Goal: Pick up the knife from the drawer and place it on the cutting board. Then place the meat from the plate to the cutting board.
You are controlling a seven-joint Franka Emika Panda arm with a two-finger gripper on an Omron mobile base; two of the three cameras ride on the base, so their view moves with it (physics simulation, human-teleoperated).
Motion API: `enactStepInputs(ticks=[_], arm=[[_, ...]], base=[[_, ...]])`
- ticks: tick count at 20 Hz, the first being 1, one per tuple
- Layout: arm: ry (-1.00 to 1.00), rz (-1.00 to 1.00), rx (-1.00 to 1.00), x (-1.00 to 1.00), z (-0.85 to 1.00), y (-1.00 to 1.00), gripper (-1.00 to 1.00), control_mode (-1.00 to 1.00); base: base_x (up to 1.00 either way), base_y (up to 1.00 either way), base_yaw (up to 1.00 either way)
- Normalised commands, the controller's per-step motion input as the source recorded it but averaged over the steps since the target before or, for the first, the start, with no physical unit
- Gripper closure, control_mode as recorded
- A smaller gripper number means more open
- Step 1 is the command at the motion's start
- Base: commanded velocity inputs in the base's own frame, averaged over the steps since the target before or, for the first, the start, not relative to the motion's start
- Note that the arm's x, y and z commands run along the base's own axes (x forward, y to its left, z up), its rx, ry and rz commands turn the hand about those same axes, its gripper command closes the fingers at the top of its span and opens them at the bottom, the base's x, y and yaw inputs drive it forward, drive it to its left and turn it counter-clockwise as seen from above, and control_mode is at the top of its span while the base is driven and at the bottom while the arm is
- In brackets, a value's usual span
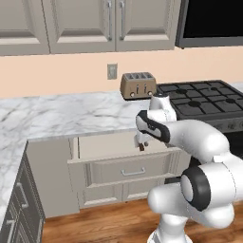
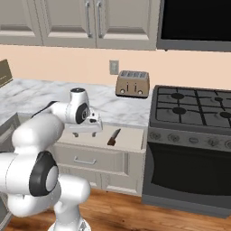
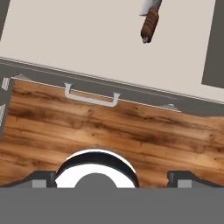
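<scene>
The knife (image 2: 114, 136) lies inside the open drawer (image 2: 131, 135), on its pale floor toward the stove-side end, its long axis running roughly front to back with the dark handle pointing at the drawer front. In the hand view the handle sits at the top edge, right of centre, well apart from the two finger tips at the bottom, so the knife lies ahead of the gripper (image 2: 85, 134) and off to one side (the blade is mostly cut off there). In the right base view the gripper hangs over the drawer's front portion, pointing down, with the knife just beside it toward the stove (image 2: 194, 113). The fingers (image 3: 41, 178) are spread fully apart, released, holding and touching nothing. My judgement: the coming move needs a shift over the handle, then a descent.
</scene>
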Motion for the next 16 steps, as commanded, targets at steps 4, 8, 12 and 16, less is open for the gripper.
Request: enactStepInputs(ticks=[4,8,12,16], arm=[[0.0,0.0,0.0,0.23,-0.38,0.0,-1.0,-1.0],[0.0,0.0,0.0,0.12,-0.25,-0.02,-1.0,-1.0],[0.0,0.0,0.01,0.2,-0.26,0.0,-1.0,-1.0],[0.0,0.0,0.02,0.19,-0.28,0.0,-1.0,-1.0]], base=[[0.0,0.0,0.0],[0.0,0.0,0.0],[0.0,0.0,0.0],[0.0,0.0,0.0]])
